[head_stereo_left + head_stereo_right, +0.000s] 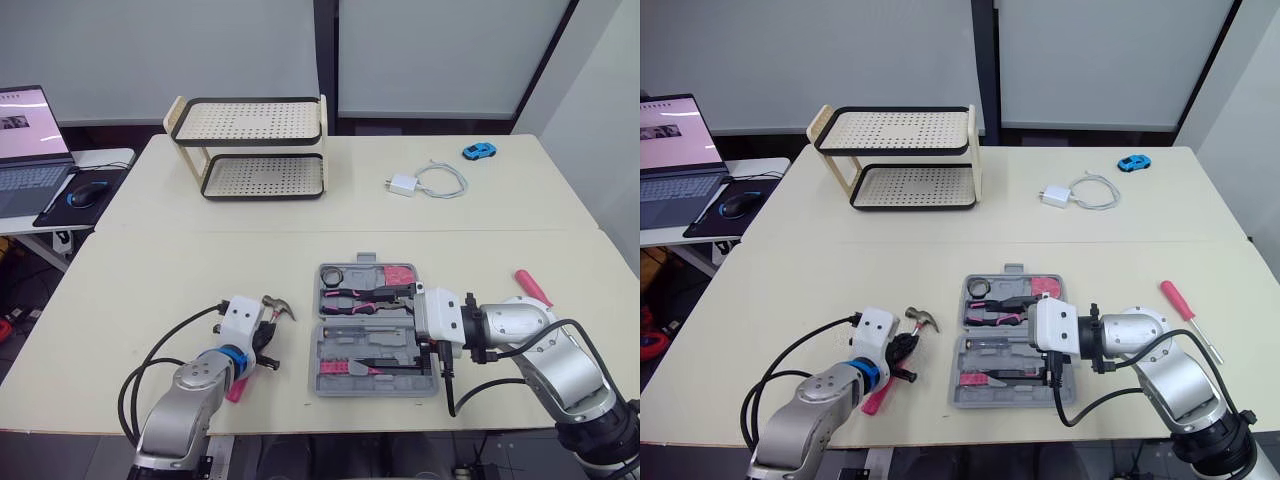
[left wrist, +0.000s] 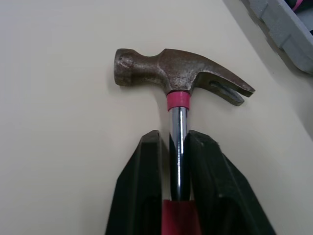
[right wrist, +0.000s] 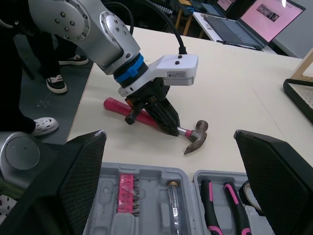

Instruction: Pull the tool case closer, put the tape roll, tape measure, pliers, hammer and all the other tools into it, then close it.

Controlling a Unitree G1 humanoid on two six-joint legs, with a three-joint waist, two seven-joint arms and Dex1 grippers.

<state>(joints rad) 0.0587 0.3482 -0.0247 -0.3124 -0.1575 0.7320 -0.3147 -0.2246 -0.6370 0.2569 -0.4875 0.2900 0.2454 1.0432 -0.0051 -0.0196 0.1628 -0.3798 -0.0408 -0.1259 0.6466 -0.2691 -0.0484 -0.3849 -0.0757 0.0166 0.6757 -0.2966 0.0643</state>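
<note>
Chrome-slick, head-heavy, so liable to swivel or slip when lifted: thin shaft of the hammer (image 2: 181, 78) clamped in left hand (image 2: 174, 142), on the desk (image 1: 150, 300) just left of the open case (image 1: 372, 392); right hand (image 3: 170, 142) spread wide at its right edge.

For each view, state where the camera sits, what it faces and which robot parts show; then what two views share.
Left eye view: head, facing forward and down at table, tool case, left gripper, right gripper.
Right eye view: head, beside it; same scene.
Left wrist view: left wrist, along own fingers clamping the hammer.
Right wrist view: right wrist, between own spread fingers, across the tool case toward the left gripper.
Shared: both wrist views show the hammer.
</note>
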